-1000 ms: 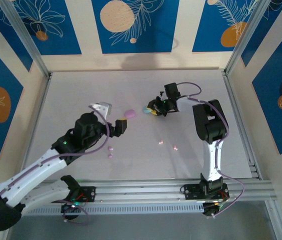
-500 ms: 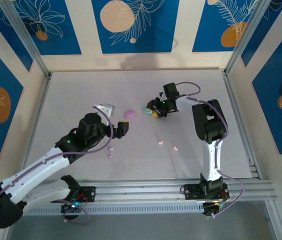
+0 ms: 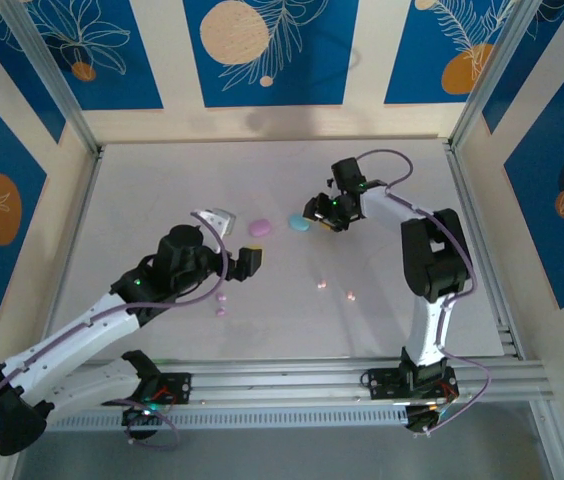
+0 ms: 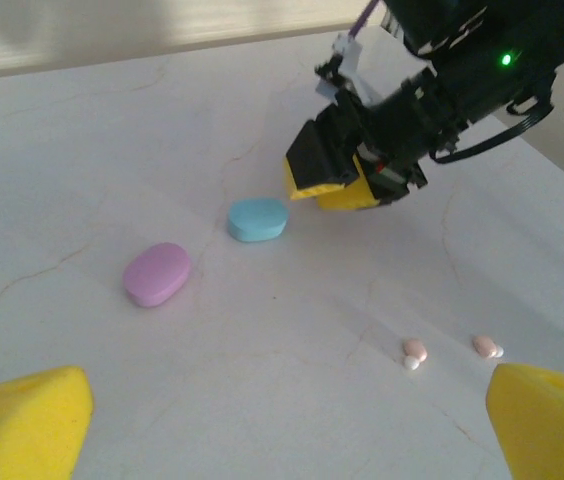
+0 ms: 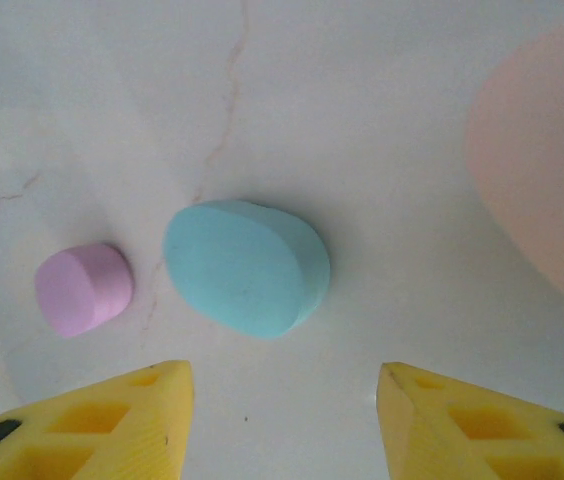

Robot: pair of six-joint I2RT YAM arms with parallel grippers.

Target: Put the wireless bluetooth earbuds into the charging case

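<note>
A light blue charging case (image 5: 247,267) lies shut on the table just beyond the fingertips of my right gripper (image 5: 287,425), which is open and holds nothing. The blue case (image 3: 300,223) sits left of the right gripper (image 3: 324,210). A lilac-pink case (image 3: 259,228) lies further left, also shut (image 4: 157,273). My left gripper (image 3: 230,240) hangs wide open above the table. Two peach earbuds (image 4: 414,350) (image 4: 485,346) lie ahead of its right finger. Two lilac earbuds (image 3: 221,298) (image 3: 220,311) lie near the left arm.
A blurred peach rounded shape (image 5: 542,170) sits at the right edge of the right wrist view; I cannot tell what it is. Walls and metal frame posts (image 3: 77,125) bound the table (image 3: 142,180). The right arm's body (image 4: 462,80) reaches over the right side.
The right gripper has opened and drawn back slightly from the blue case, which now lies free on the table. The left gripper has shifted a little to the right.
</note>
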